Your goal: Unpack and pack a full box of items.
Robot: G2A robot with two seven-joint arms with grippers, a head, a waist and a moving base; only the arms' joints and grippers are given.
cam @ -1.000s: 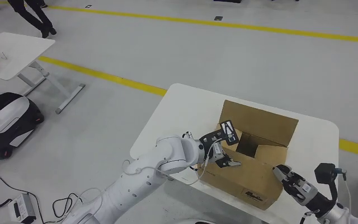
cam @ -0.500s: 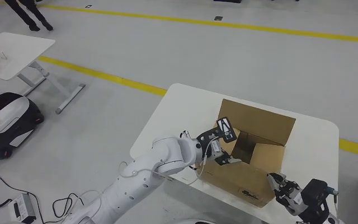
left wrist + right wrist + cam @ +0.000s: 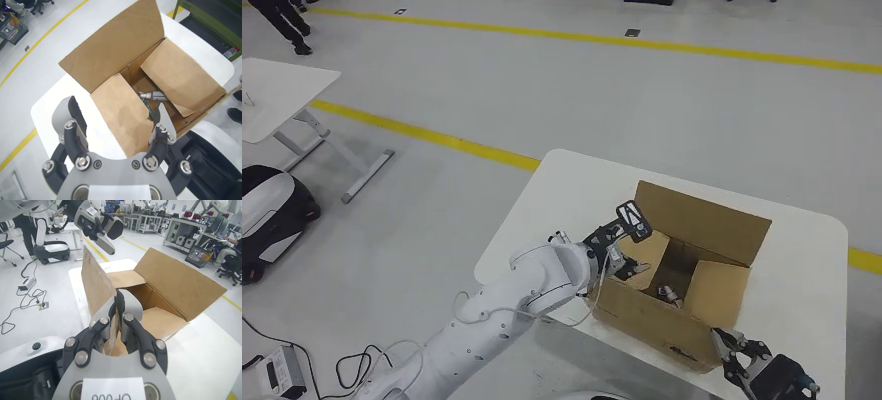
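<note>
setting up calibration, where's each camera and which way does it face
top view: overhead, looking down at table and box; left arm and right gripper show
left wrist view: over the box, looking in; open left gripper shows
right wrist view: beside the box, facing across it; right gripper pinches a flap
all three share the box

The box [image 3: 707,215] is plain brown. The tabletop [image 3: 552,200] is white. Inside the box lie a silver tube [image 3: 157,96] and a green strip [image 3: 147,107]. The floor [image 3: 642,90] is pale grey with 2 yellow lines [image 3: 422,135].
</note>
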